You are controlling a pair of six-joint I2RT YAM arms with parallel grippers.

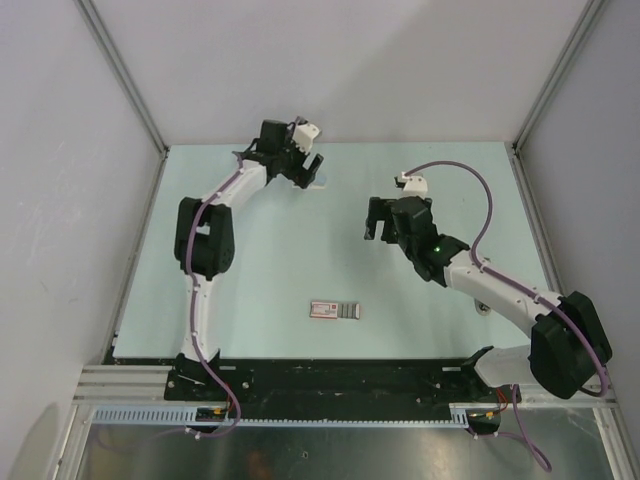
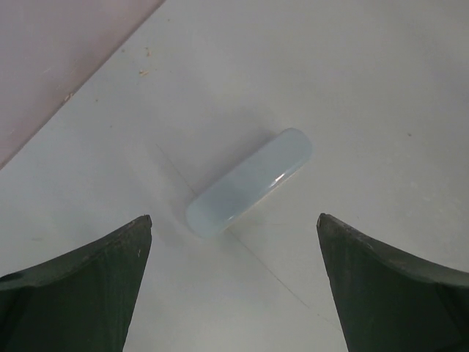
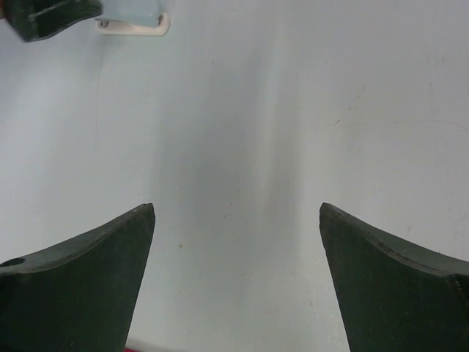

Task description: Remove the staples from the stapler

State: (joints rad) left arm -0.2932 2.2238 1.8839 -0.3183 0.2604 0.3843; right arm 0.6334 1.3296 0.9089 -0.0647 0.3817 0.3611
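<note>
Left gripper (image 2: 234, 218) fingers apart, over stapler (image 2: 249, 182) lying far on table (image 2: 366, 73), not touching | right gripper (image 3: 236, 209) fingers apart, empty | progress: stapler looks closed, no staples out, all steps left

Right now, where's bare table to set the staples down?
Bare table between the left arm and the right gripper, beyond the red-and-white box. Also the far right corner. Crowded at the far edge, where the open left gripper hangs over the stapler.

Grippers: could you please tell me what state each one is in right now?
Left gripper: open, holding nothing, stapler below it.
Right gripper: open, holding nothing.
</note>
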